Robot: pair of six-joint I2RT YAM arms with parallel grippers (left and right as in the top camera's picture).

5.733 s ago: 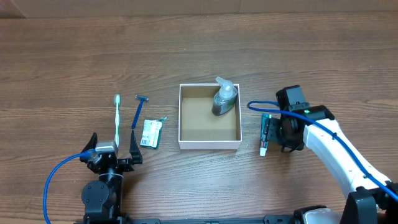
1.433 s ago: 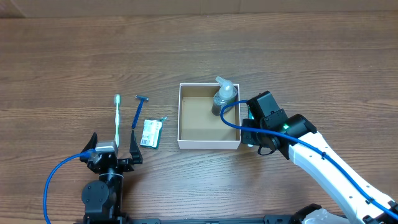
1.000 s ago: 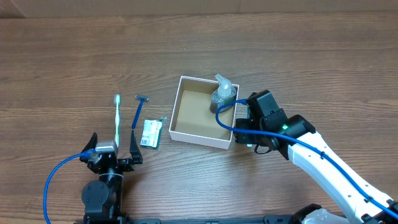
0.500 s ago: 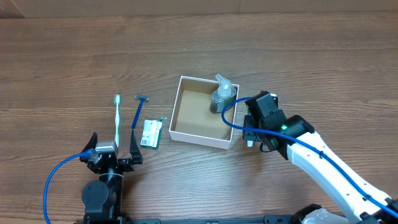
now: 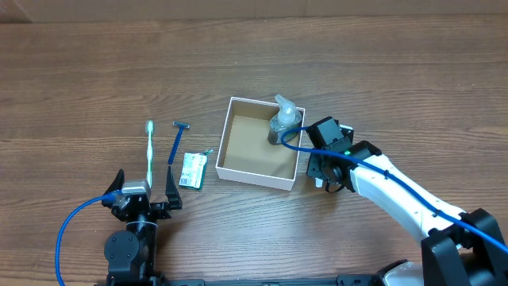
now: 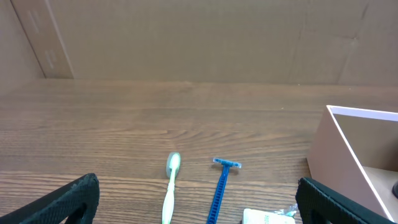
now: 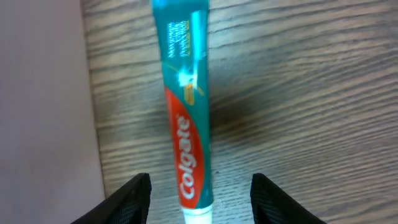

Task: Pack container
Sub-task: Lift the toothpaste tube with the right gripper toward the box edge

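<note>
Step in hand, toothpaste pickup: your right gripper (image 7: 200, 186) straddles the Colgate tube (image 7: 186, 124), jaws spread, just right of the container (image 5: 248, 151). Next, you likely clamp the tube and clear the wall.

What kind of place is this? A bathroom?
Probably a robot practice bench, not a bathroom. A toothbrush and razor lie on a wooden table, cardboard stands behind it, and a cabled robot arm reaches in.

A brown wood-grain table (image 5: 95, 71) (evenly lit) meets a cardboard wall (image 6: 186, 37).
</note>
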